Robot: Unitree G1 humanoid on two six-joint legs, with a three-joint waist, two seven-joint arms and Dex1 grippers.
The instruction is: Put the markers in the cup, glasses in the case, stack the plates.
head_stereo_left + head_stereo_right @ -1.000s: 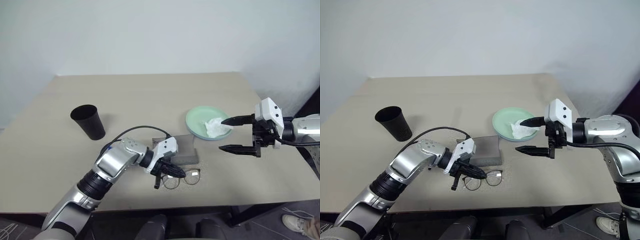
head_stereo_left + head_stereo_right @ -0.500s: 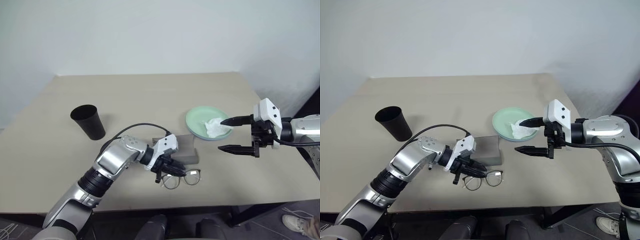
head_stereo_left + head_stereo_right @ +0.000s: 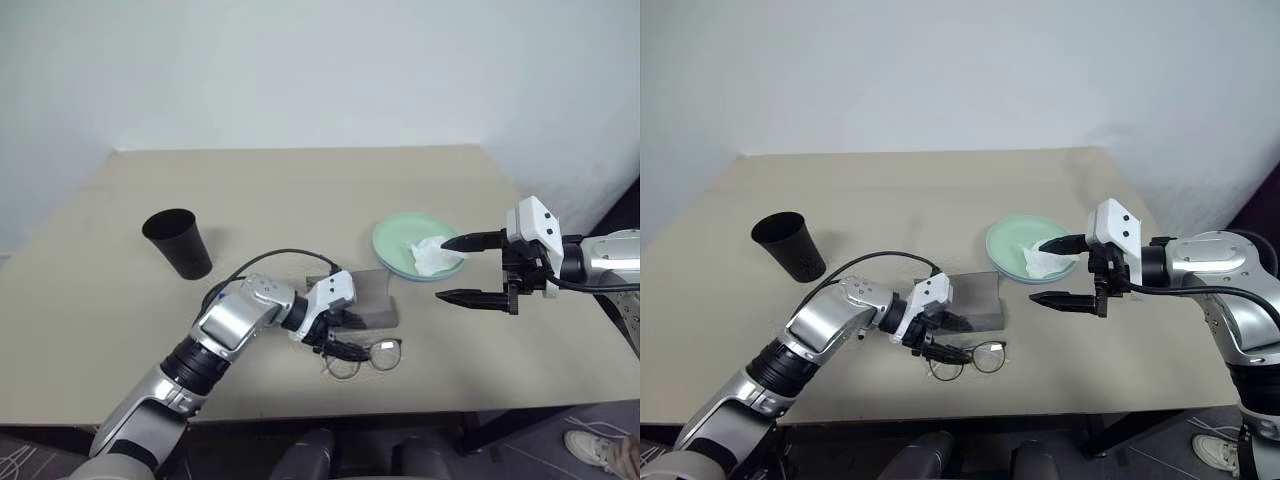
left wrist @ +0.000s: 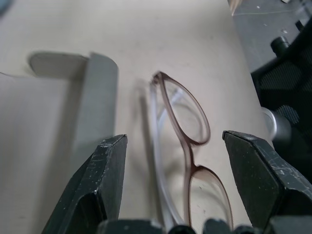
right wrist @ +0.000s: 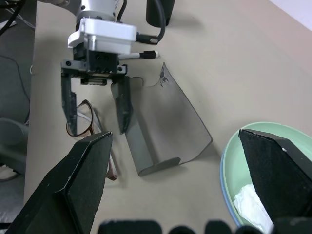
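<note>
1. Left wrist view puts us right over the glasses (image 4: 187,146): they lie folded on the table (image 3: 300,200), and the left gripper (image 4: 173,185) has its two black fingers spread, one on each side of the frame, with nothing clamped between them.
2. From the head cameras we see the glasses at the near edge of the table, just in front of the grey case (image 3: 975,297), which lies open.
3. We judge the glasses light but fragile. The thin wire rim and clear lenses would bend or smear under a hard squeeze, and the smooth frame could slip.
4. The best hold, in our view, is across the bridge or the folded temples. There the frame is stiffest, and the fingers stay off the lenses.
5. The right gripper (image 3: 468,268) hangs above the table at the right with its fingers wide apart and empty, near the light green plate (image 3: 395,235), which holds a crumpled white tissue (image 3: 432,255).
6. In the right wrist view we make out a blue rim (image 5: 225,181) under the green one, so the plates seem stacked already, though we cannot be sure.
7. The black cup (image 3: 178,242) stands upright at the far left, well apart from the glasses. We cannot tell whether the markers are inside it.
</note>
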